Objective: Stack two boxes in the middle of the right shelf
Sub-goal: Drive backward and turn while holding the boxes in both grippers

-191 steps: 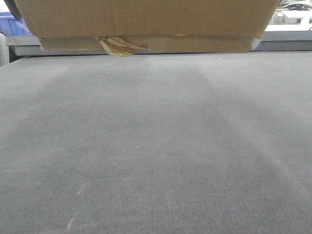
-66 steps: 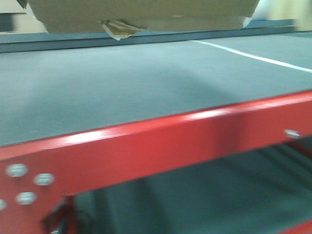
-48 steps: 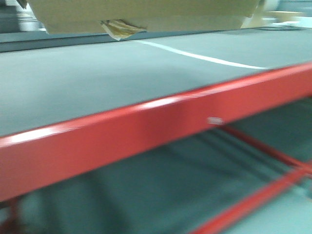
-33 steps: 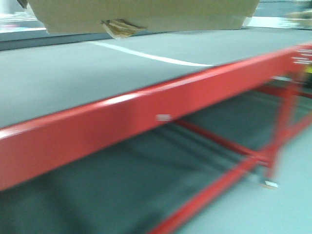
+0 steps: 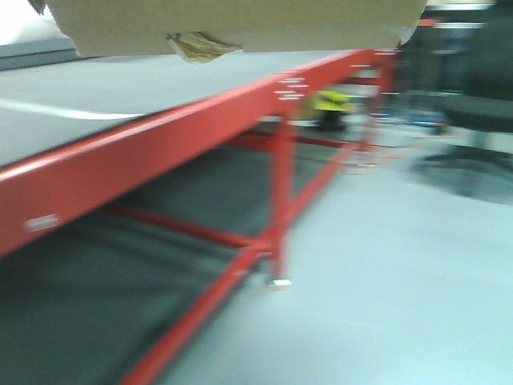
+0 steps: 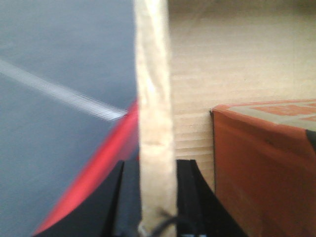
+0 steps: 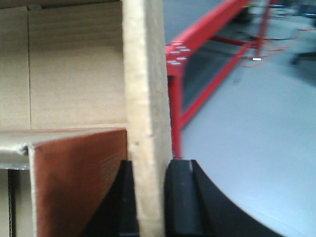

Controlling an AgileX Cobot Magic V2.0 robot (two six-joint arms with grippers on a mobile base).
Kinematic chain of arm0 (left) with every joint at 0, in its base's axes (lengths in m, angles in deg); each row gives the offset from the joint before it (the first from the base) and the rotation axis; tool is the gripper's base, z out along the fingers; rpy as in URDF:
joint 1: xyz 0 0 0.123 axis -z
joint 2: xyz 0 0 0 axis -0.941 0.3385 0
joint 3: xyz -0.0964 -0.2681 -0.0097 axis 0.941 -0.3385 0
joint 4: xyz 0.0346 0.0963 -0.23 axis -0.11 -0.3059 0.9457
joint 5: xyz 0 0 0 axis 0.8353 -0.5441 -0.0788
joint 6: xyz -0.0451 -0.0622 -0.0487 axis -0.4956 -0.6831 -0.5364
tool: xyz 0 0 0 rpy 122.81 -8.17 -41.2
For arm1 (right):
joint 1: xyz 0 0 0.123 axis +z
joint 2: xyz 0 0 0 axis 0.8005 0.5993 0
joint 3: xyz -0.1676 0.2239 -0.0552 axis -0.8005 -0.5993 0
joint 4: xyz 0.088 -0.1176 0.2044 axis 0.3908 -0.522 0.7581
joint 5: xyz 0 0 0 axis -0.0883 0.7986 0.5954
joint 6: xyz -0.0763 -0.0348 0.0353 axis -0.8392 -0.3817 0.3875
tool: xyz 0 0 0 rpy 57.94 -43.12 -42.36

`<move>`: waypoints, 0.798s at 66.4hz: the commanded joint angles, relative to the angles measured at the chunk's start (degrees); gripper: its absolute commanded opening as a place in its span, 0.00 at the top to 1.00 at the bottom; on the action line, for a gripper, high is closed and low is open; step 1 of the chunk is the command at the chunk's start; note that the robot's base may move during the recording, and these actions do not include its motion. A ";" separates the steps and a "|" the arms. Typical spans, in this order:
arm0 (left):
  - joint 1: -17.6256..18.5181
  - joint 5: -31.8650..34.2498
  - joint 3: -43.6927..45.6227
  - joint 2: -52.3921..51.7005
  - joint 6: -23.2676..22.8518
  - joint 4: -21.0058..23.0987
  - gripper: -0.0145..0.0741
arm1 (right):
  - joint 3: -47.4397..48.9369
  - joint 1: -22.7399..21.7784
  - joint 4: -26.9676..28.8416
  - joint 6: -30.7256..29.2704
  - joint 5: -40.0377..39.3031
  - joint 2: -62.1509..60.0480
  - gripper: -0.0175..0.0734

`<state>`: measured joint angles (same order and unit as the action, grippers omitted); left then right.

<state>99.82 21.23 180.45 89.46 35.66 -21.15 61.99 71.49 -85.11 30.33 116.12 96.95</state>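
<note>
Beside a red bench point(image 5: 144, 152), the left end effector point(image 6: 157, 187) and right end effector point(image 7: 149, 182) clamped the cardboard box point(image 5: 240, 20) aloft, its placing and stacking apparently not yet done

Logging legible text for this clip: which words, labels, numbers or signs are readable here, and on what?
No text is readable.
Orange carton inside the cardboard box: print on its top face and a faint side mark, both too blurred.
Red rack beam: small pale marks, too blurred to tell.
Yellow object: blurred, nothing legible.

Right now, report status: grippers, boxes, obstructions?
Left gripper, right gripper shut on cardboard box walls. Box held aloft, orange box inside. Red-framed table alongside, left.
</note>
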 commanded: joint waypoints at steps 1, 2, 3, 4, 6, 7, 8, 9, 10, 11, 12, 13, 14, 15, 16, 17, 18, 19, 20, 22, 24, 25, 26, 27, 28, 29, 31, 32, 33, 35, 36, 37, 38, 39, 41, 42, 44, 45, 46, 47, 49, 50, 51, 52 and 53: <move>-0.38 0.08 0.61 -0.78 -0.29 -1.52 0.96 | 0.61 -0.60 -1.81 0.41 -4.45 -0.91 0.99; -0.38 0.08 0.61 -0.78 -0.29 -1.52 0.96 | 0.61 -0.60 -1.81 0.41 -4.45 -0.91 0.99; -0.38 0.08 0.61 -0.78 -0.29 -1.52 0.96 | 0.61 -0.60 -1.81 0.41 -4.45 -0.91 0.99; -0.38 0.08 0.61 -0.78 -0.29 -1.52 0.96 | 0.61 -0.60 -1.81 0.41 -4.45 -0.91 0.99; -0.38 0.08 0.61 -0.78 -0.29 -1.52 0.96 | 0.61 -0.60 -1.81 0.41 -4.45 -0.91 0.99; -0.38 0.08 0.61 -0.78 -0.29 -1.52 0.96 | 0.61 -0.60 -1.81 0.41 -4.45 -0.91 0.99; -0.38 0.08 0.61 -0.78 -0.29 -1.52 0.96 | 0.61 -0.60 -1.81 0.41 -4.45 -0.91 0.99; -0.38 0.08 0.61 -0.78 -0.29 -1.52 0.96 | 0.61 -0.60 -1.81 0.41 -4.45 -0.91 0.99; -0.38 0.08 0.61 -0.78 -0.29 -1.52 0.96 | 0.61 -0.60 -1.81 0.41 -4.45 -0.91 0.99; -0.38 0.08 0.61 -0.78 -0.29 -1.52 0.96 | 0.61 -0.60 -1.81 0.41 -4.45 -0.91 0.99; -0.38 0.08 0.61 -0.78 -0.29 -1.52 0.96 | 0.61 -0.60 -1.81 0.41 -4.45 -0.91 0.99; -0.38 0.08 0.61 -0.78 -0.29 -1.52 0.96 | 0.61 -0.60 -1.81 0.41 -4.45 -0.91 0.99; -0.38 0.08 0.61 -0.78 -0.29 -1.68 0.96 | 0.61 -0.60 -1.81 0.41 -4.45 -0.91 0.99; -0.38 0.08 0.61 -0.78 -0.29 -1.68 0.96 | 0.61 -0.60 -1.81 0.41 -4.45 -0.91 0.99; -0.38 0.08 0.61 -0.78 -0.29 -1.68 0.96 | 0.61 -0.60 -1.81 0.41 -4.45 -0.91 0.99; -0.38 0.08 0.61 -0.78 -0.29 -1.68 0.96 | 0.61 -0.60 -1.81 0.41 -4.45 -0.91 0.99; -0.38 0.08 0.61 -0.78 -0.29 -1.68 0.96 | 0.61 -0.60 -1.81 0.41 -4.45 -0.91 0.99; -0.38 0.08 0.61 -0.78 -0.29 -1.68 0.96 | 0.61 -0.60 -1.81 0.41 -4.45 -0.91 0.99; -0.38 0.08 0.61 -0.78 -0.29 -1.68 0.96 | 0.61 -0.60 -1.81 0.41 -4.45 -0.91 0.99; -0.38 0.08 0.61 -0.78 -0.29 -1.68 0.96 | 0.61 -0.60 -1.81 0.41 -4.45 -0.91 0.99; -0.38 0.08 0.61 -0.78 -0.29 -1.68 0.96 | 0.61 -0.60 -1.81 0.41 -4.45 -0.91 0.99; -0.38 0.08 0.61 -0.78 -0.29 -1.68 0.96 | 0.61 -0.60 -1.81 0.41 -4.45 -0.91 0.99; -0.38 0.08 0.61 -0.78 -0.29 -1.68 0.96 | 0.61 -0.60 -1.81 0.41 -4.45 -0.91 0.99; -0.38 0.08 0.61 -0.78 -0.29 -1.68 0.96 | 0.61 -0.60 -1.81 0.41 -4.45 -0.91 0.99; -0.38 0.08 0.61 -0.78 -0.29 -1.68 0.96 | 0.61 -0.60 -1.81 0.41 -4.45 -0.91 0.99; -0.38 0.08 0.61 -0.78 -0.29 -1.68 0.96 | 0.61 -0.60 -1.81 0.41 -4.45 -0.91 0.99; -0.38 0.08 0.61 -0.78 -0.29 -1.68 0.96 | 0.61 -0.60 -1.81 0.41 -4.45 -0.91 0.99; -0.38 0.08 0.61 -0.78 -0.29 -1.68 0.96 | 0.61 -0.60 -1.81 0.41 -4.45 -0.91 0.99; -0.38 0.08 0.61 -0.78 -0.29 -1.68 0.96 | 0.61 -0.60 -1.81 0.41 -4.45 -0.91 0.99; -0.38 0.08 0.61 -0.78 -0.29 -1.68 0.96 | 0.61 -0.60 -1.81 0.41 -4.45 -0.91 0.99; -0.38 0.08 0.61 -0.78 -0.29 -1.68 0.96 | 0.61 -0.60 -1.81 0.41 -4.45 -0.91 0.99; -0.38 0.08 0.61 -0.78 -0.29 -1.68 0.96 | 0.61 -0.60 -1.81 0.41 -4.45 -0.91 0.99; -0.38 0.08 0.61 -0.78 -0.29 -1.68 0.96 | 0.61 -0.60 -1.81 0.41 -4.45 -0.91 0.99; -0.38 0.08 0.61 -0.78 -0.29 -1.68 0.96 | 0.61 -0.60 -1.81 0.41 -4.45 -0.91 0.99; -0.38 0.08 0.61 -0.78 -0.29 -1.68 0.96 | 0.61 -0.60 -1.81 0.41 -4.45 -0.91 0.99; -0.38 0.08 0.61 -0.78 -0.29 -1.68 0.96 | 0.61 -0.60 -1.81 0.41 -4.45 -0.91 0.99; -0.38 0.08 0.61 -0.78 -0.29 -1.68 0.96 | 0.61 -0.60 -1.81 0.41 -4.45 -0.91 0.99; -0.38 0.08 0.61 -0.78 -0.29 -1.68 0.96 | 0.61 -0.60 -1.81 0.41 -4.45 -0.91 0.99; -0.38 0.08 0.61 -0.78 -0.29 -1.68 0.96 | 0.61 -0.60 -1.81 0.41 -4.45 -0.91 0.99; -0.38 0.08 0.61 -0.78 -0.29 -1.68 0.96 | 0.61 -0.60 -1.81 0.41 -4.45 -0.91 0.99; -0.38 0.08 0.61 -0.78 -0.29 -1.68 0.96 | 0.61 -0.60 -1.81 0.41 -4.45 -0.91 0.99; -0.38 0.08 0.61 -0.78 -0.29 -1.68 0.96 | 0.61 -0.60 -1.81 0.41 -4.45 -0.91 0.99; -0.38 0.08 0.61 -0.78 -0.29 -1.68 0.96 | 0.61 -0.60 -1.81 0.41 -4.45 -0.91 0.99; -0.38 0.08 0.61 -0.78 -0.29 -1.68 0.96 | 0.61 -0.60 -1.81 0.41 -4.45 -0.91 0.99; -0.38 0.08 0.61 -0.78 -0.29 -1.68 0.96 | 0.61 -0.60 -1.81 0.41 -4.45 -0.91 0.99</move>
<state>99.82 21.23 180.45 89.46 35.66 -21.15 61.99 71.49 -85.11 30.33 116.12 96.95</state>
